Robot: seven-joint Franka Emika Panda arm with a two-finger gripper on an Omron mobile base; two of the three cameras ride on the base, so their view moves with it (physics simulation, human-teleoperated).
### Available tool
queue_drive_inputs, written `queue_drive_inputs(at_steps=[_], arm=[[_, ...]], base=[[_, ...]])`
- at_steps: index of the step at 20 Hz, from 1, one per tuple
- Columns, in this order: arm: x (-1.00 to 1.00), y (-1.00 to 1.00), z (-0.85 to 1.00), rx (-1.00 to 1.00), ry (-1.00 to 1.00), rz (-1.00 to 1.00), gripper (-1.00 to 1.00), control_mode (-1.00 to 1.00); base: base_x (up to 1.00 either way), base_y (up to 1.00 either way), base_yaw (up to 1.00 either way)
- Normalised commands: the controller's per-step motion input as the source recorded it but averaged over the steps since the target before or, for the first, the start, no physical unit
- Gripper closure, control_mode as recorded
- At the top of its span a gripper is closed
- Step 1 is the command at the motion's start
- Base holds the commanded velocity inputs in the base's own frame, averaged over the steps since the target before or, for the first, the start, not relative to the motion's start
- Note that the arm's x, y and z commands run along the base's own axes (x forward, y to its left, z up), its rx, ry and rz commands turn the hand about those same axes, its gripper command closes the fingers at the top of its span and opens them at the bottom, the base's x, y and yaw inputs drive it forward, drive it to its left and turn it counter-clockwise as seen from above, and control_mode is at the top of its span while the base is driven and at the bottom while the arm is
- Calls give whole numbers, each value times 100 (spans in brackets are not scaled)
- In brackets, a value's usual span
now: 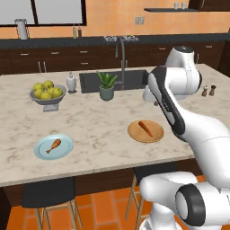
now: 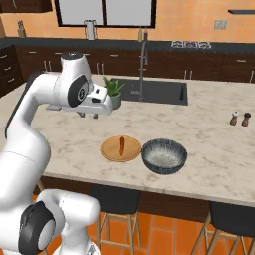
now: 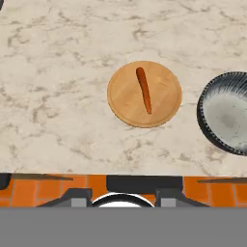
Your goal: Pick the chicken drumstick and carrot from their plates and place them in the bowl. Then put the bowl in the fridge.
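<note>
So far nothing has been moved, as we read it. The chicken drumstick [image 1: 54, 145] lies on the light blue plate [image 1: 39, 151], the carrot [image 3: 144, 89] on the tan wooden plate [image 3: 120, 103], and the bowl [image 3: 212, 126], just beside that plate at its 3 o'clock in the hand view, looks bare inside. Our gripper [image 2: 88, 115] hangs well above the counter [image 2: 209, 144], at about 10 o'clock from the carrot's plate; we cannot tell whether its fingers are apart. Both picks, both drops and the fridge trip remain.
</note>
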Motion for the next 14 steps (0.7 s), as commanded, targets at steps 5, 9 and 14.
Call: queue_drive_inputs(at_steps=[5,9,14], arm=[[66,-61,-73,-2,3,1,-100,-100],[100,-27,-100,0,8,6,-100,-100],[94,0,-100,-1,18,3,-100,-100]], base=[[0,0,0],[0,0,0],[0,0,0]])
